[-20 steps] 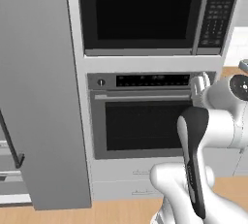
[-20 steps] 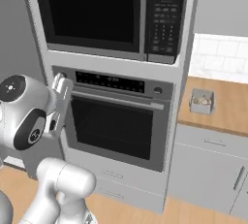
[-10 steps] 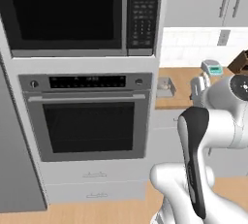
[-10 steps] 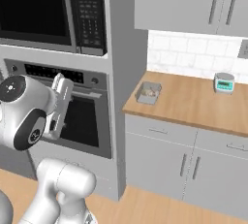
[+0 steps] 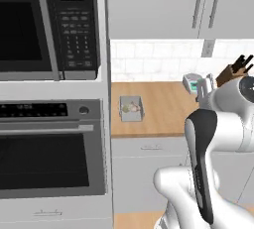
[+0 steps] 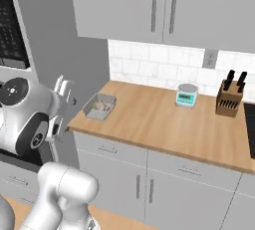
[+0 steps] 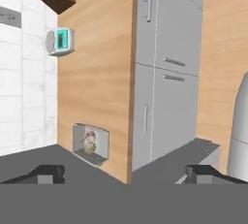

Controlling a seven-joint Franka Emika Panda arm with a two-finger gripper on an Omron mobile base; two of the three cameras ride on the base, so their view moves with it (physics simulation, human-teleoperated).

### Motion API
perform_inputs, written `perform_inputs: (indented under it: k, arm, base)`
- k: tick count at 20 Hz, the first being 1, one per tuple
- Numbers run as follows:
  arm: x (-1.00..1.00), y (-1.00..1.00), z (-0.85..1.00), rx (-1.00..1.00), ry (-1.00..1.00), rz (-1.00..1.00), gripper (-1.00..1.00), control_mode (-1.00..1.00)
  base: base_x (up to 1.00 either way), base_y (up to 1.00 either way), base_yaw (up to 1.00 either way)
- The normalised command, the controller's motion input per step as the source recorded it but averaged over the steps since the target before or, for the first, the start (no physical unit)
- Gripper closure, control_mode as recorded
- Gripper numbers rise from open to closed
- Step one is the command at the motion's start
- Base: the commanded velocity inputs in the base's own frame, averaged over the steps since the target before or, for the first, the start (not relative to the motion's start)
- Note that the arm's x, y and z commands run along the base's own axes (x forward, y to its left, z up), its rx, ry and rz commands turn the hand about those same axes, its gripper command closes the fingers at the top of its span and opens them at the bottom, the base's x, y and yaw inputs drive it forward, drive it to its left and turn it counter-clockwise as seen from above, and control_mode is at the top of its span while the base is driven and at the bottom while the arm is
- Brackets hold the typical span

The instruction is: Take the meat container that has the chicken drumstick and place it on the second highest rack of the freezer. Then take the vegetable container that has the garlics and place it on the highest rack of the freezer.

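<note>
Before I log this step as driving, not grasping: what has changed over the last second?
The base drove right, so the oven and microwave slid left in view and the wooden countertop with the small grey tray of pale bulbs came in. Nothing was grasped; the fingers stayed open, the arm's pose unchanged.

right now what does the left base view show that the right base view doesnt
Only the left base view takes in the right part of the microwave with its keypad, and the oven below it. Only the right base view takes in the dark stovetop edge at far right. Both share the wooden counter, the grey container holding pale bulbs, the small teal scale, the knife block, the upper cabinets and the open claw.
</note>
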Motion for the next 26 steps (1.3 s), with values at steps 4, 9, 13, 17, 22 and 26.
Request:
perform_inputs:
  k: [4, 9, 13, 17, 22, 26]
  arm:
    - [0.0, 0.0, 0.0, 0.0, 0.0, 0.0, -1.0, 1.0]
    - [0.0, 0.0, 0.0, 0.0, 0.0, 0.0, -1.0, 1.0]
    - [0.18, 0.05, -0.54, 0.14, 0.01, 0.28, -1.0, -1.0]
    - [0.02, 0.56, -0.56, 0.06, 0.08, 0.33, -1.0, -1.0]
    - [0.18, 0.53, -0.62, 0.14, 0.3, 0.21, -1.0, -1.0]
    - [0.08, 0.22, -0.63, 0.16, 0.29, 0.05, -1.0, -1.0]
  base:
    - [0.95, -0.03, 0.0]
    - [0.89, 0.01, 0.06]
    - [0.0, 0.0, 0.0]
    - [0.0, 0.0, 0.0]
    - [0.0, 0.0, 0.0]
    - [0.0, 0.0, 0.0]
